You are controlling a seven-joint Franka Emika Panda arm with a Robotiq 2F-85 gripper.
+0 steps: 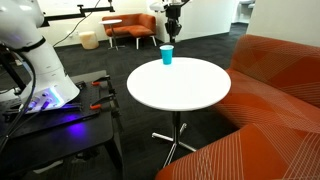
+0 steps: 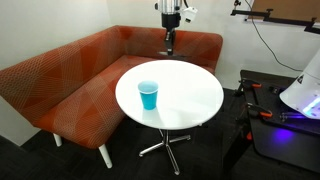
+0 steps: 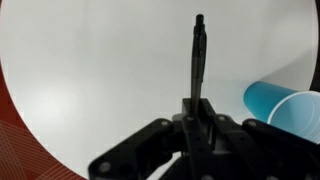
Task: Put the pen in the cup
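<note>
The small bright blue cup [image 1: 166, 55] stands upright on the round white table [image 1: 190, 90], near its edge; it also shows in the other exterior view [image 2: 149, 95] and at the right of the wrist view [image 3: 285, 108]. My gripper [image 2: 170, 42] hangs high above the table's far side, away from the cup, and is shut on the thin dark pen [image 3: 197, 60]. In the wrist view the pen sticks straight out from between the fingers [image 3: 197, 118] over the white tabletop [image 3: 90, 80]. In an exterior view the gripper [image 1: 173, 30] shows above the cup.
An orange-red corner sofa [image 2: 70, 80] wraps round the table; it also shows in an exterior view [image 1: 280, 100]. The robot base [image 1: 40, 70] and a black stand with cables [image 2: 275, 120] sit beside the table. Chairs [image 1: 130, 28] stand in the background.
</note>
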